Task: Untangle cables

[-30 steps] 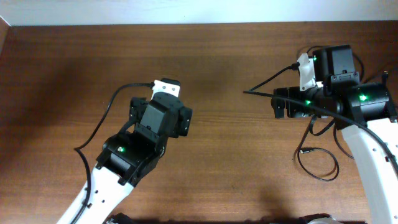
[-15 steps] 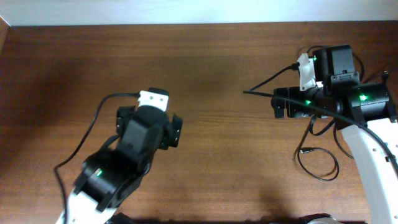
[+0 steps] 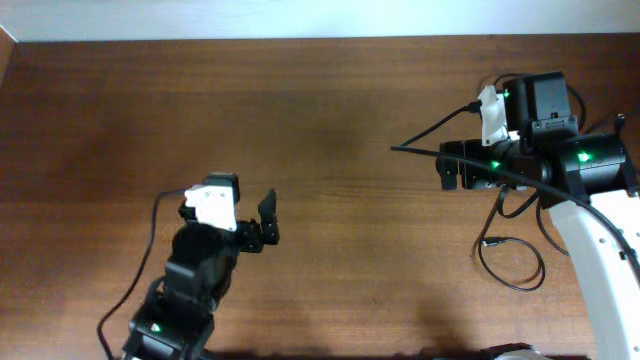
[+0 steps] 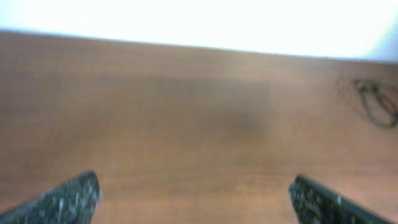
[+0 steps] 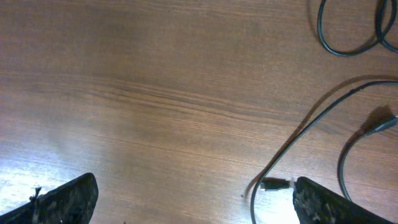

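Observation:
The cables lie under and beside my right arm: a thin black loop (image 3: 512,262) with a small plug (image 3: 487,243) at its end. In the right wrist view one cord (image 5: 323,118) runs across the wood to a silver-tipped plug (image 5: 277,184) next to the right finger, and another loop (image 5: 348,34) lies at the top right. My right gripper (image 5: 196,199) (image 3: 446,167) is open over bare wood, holding nothing. My left gripper (image 4: 196,199) (image 3: 235,215) is open and empty at the front left. Its blurred view shows the cables (image 4: 376,102) far off to the right.
The brown wooden table (image 3: 330,110) ends at a pale wall along the back edge. A thicker black robot cable (image 3: 430,130) arches in the air left of the right wrist. Another arm cable (image 3: 150,260) trails beside the left arm.
My left arm has pulled back toward the front left edge of the table, its gripper still open. The right arm and the cables have not moved.

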Robot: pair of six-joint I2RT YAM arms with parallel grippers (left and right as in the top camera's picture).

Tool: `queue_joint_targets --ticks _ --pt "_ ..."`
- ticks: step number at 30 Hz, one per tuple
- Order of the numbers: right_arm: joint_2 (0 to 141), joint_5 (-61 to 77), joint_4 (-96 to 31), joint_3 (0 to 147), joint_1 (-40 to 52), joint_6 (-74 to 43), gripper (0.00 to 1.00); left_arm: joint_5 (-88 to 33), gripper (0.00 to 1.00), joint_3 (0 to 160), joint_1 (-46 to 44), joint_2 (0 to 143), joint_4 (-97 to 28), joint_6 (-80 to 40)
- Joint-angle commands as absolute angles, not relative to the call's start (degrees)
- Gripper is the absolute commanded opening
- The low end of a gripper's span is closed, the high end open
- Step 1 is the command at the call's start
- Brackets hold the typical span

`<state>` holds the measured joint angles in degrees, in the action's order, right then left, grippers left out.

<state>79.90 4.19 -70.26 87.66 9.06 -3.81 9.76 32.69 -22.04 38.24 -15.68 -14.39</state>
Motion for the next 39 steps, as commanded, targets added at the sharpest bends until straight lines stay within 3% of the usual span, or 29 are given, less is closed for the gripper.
queue_joint_targets --ticks 1,19,26,39 --pt "80.14 4.32 -70.28 88.33 9.41 -3.42 0.99 7.62 0.99 25.54 -21.56 33.41 -6.85 -15.0" --pt "80.16 4.32 -70.28 88.33 9.41 -3.42 0.99 4.99 0.99 0.36 -8.16 9.69 23.9 -15.22" --pt "80.16 4.32 -70.28 88.33 9.41 -3.42 0.99 4.73 0.99 0.47 -3.77 5.13 18.31 -15.18" --pt "80.16 4.32 -70.28 88.33 9.41 -3.42 0.99 0.8 0.99 0.49 1.67 0.27 -4.84 -11.66"
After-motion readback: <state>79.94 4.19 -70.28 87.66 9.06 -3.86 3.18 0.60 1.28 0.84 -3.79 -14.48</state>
